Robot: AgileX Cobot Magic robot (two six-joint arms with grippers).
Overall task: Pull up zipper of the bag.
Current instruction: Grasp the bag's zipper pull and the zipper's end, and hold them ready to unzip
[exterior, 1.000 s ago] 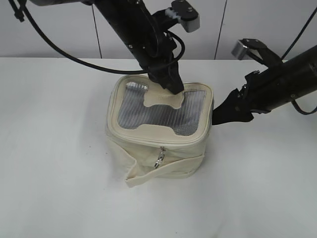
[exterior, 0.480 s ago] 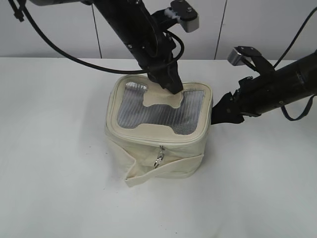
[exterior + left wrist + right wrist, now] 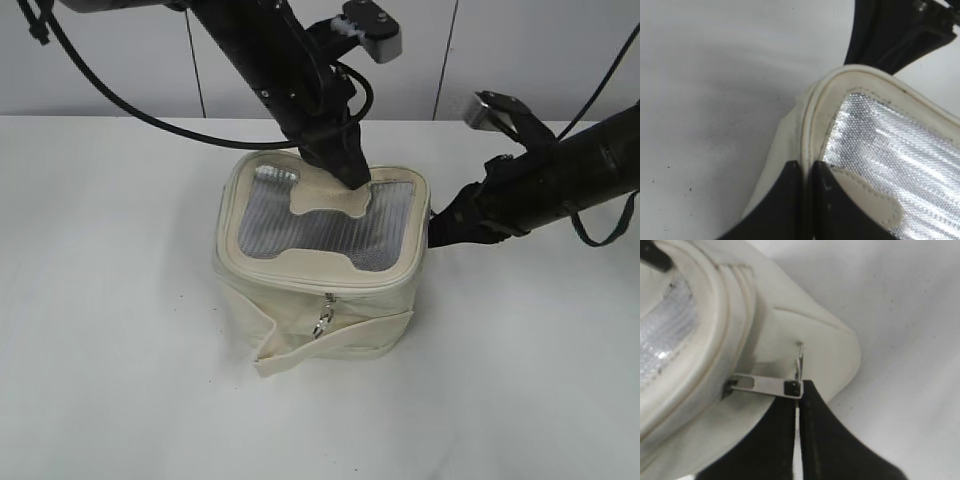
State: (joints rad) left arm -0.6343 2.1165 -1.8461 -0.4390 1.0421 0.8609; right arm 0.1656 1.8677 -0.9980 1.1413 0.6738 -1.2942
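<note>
Right gripper (image 3: 797,390) has a zipper pull (image 3: 767,385) pinched, left one (image 3: 807,172) pins the bag (image 3: 320,270) by its rim.

Nearest the camera, a second silver pull (image 3: 322,320) dangles on the bag's front, untouched. The bag sits mid-table (image 3: 120,350). On its right side the right fingers are pressed together on the flat pull's end; I'd drag it smoothly along the zipper (image 3: 330,283) line, not outward, so the tab doesn't slip. At the far rim the left fingers look closed on the piping, though the tips are hidden so I can't swear to it. How far the zipper's closed isn't visible from here.
</note>
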